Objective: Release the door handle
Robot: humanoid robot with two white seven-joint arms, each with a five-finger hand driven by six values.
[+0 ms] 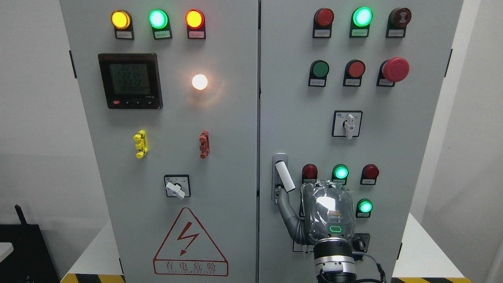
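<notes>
Upright, right hand (328, 212) back to camera, thumb extended onto door handle (284, 176), grasping nothing.

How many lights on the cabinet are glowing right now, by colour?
Green lights: 4
Yellow light: 1
Orange-red light: 1
White light: 1
Total: 7

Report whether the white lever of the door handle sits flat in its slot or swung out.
Swung out. The white lever tilts away from the handle plate, its lower end off to the right, and a finger of the right hand touches the plate below it.
</notes>
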